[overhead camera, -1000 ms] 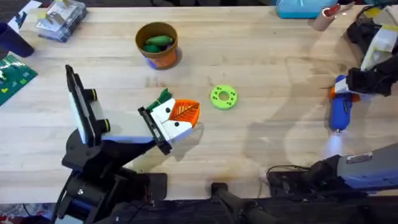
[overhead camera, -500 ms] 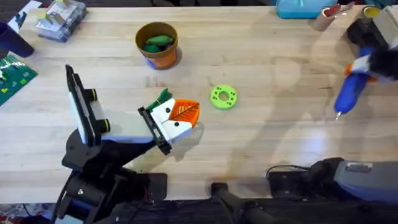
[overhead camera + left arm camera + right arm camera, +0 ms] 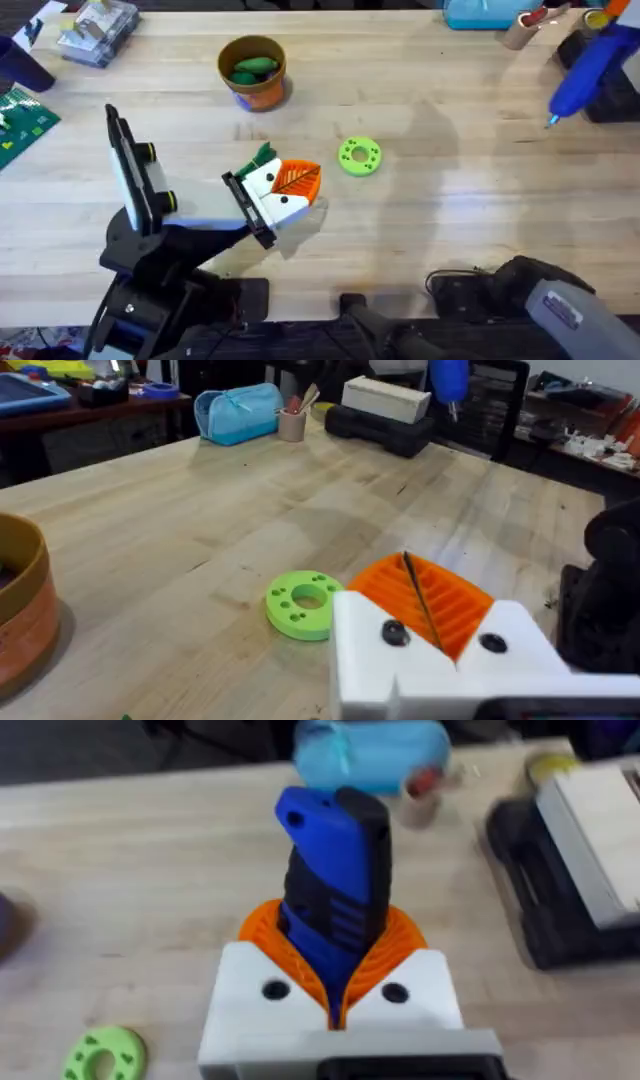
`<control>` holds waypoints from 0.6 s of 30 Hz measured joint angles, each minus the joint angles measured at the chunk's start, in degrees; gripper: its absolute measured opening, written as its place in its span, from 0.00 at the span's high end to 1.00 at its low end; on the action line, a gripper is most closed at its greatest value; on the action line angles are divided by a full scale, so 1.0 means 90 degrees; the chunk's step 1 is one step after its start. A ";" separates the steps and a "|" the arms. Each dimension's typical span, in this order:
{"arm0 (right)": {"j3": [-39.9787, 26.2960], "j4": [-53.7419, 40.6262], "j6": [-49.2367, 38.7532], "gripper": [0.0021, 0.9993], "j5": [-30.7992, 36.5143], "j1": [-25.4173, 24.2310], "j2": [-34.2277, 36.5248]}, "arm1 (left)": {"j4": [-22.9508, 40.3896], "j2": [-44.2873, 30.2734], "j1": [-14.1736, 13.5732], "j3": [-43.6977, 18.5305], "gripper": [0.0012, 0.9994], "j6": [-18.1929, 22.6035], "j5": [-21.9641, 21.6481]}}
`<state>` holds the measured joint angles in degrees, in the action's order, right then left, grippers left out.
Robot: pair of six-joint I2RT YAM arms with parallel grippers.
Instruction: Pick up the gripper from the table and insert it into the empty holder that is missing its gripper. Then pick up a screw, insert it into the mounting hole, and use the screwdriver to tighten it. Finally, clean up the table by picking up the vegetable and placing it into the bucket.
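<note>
The blue screwdriver [image 3: 335, 890] hangs tilted in the air over the table's far right [image 3: 582, 72], tip down, with my right gripper [image 3: 335, 925] shut on it between its orange ribbed pads. The white-and-orange gripper [image 3: 285, 185] sits mounted on the holder [image 3: 250, 212], at the end of the black stand with yellow knobs [image 3: 140, 195]. It belongs to my left gripper [image 3: 410, 565], whose orange pads press together with nothing between. The orange bucket [image 3: 254, 72] stands far left of centre with the green vegetable [image 3: 250, 68] inside. The screw is hidden.
A green round disc with holes [image 3: 359, 157] lies just right of the left gripper, and another green vegetable [image 3: 262, 154] lies just behind it. A blue pouch [image 3: 485, 12], a black case [image 3: 385, 428] and a clear box [image 3: 98, 30] line the far edge.
The right arm has lifted the screwdriver off the table at the right and carried it up and away toward the far right corner. The left arm has not moved.
</note>
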<state>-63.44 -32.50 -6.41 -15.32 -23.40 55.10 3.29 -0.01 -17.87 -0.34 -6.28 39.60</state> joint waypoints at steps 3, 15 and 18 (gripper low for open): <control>0.0642 0.0735 0.0224 0.98 -0.0089 0.0471 -0.0725 | 0.0000 0.0000 0.0000 0.0000 0.99 -0.0002 0.0000; 0.2888 0.3996 0.1041 0.98 -0.1265 0.3352 -0.1222 | 0.0000 -0.0002 0.0000 0.0000 0.99 -0.0001 -0.0001; 0.2924 0.4791 0.1101 0.98 -0.1352 0.4147 -0.0868 | 0.0000 -0.0002 0.0000 0.0000 0.99 0.0000 -0.0001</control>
<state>-37.12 10.62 3.51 -27.49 13.92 47.29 3.29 -0.03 -17.87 -0.34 -6.29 39.59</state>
